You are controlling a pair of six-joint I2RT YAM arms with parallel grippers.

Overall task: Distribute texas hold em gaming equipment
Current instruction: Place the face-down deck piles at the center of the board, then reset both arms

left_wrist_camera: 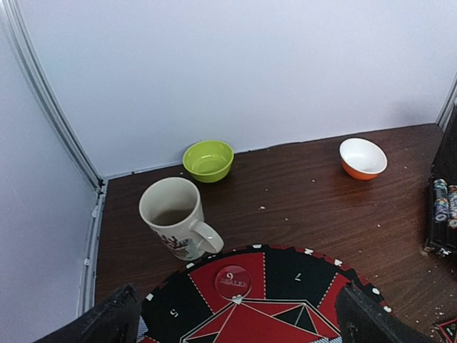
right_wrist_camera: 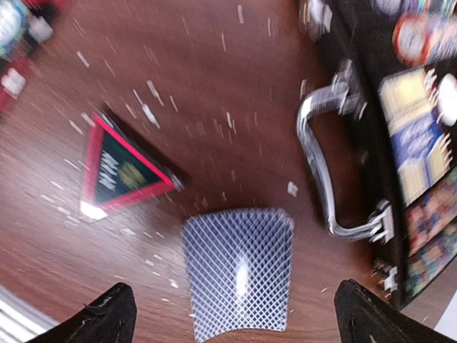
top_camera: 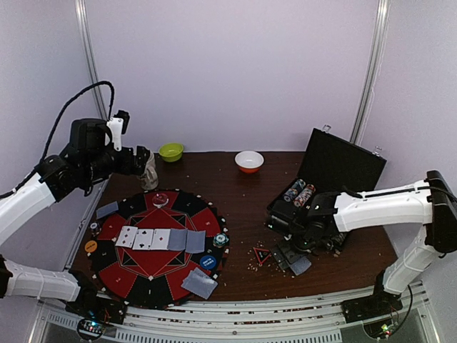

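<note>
A round red-and-black poker mat [top_camera: 128, 280] lies front left, with a row of face-up and face-down cards [top_camera: 161, 239] across its middle. Around it sit a clear dealer button [left_wrist_camera: 233, 281], a blue button [top_camera: 208, 262], an orange button [top_camera: 91, 246], a striped chip [top_camera: 221, 240] and more face-down cards [top_camera: 199, 283]. My left gripper [left_wrist_camera: 239, 325] hangs open above the mat's far edge, holding nothing. My right gripper [right_wrist_camera: 239, 321] is open over a blue-backed deck [right_wrist_camera: 239, 275] lying flat on the table, its fingertips [right_wrist_camera: 107, 318] clear of the deck's sides. The red-black triangle marker [right_wrist_camera: 118, 171] lies just left of the deck.
The open black chip case [top_camera: 335, 168] holds chip rows [top_camera: 300, 191] right of the deck, its metal handle [right_wrist_camera: 325, 164] close by. A mug [left_wrist_camera: 175, 218] stands at the mat's far edge. A green bowl [left_wrist_camera: 208, 158] and an orange bowl [left_wrist_camera: 363, 157] sit at the back.
</note>
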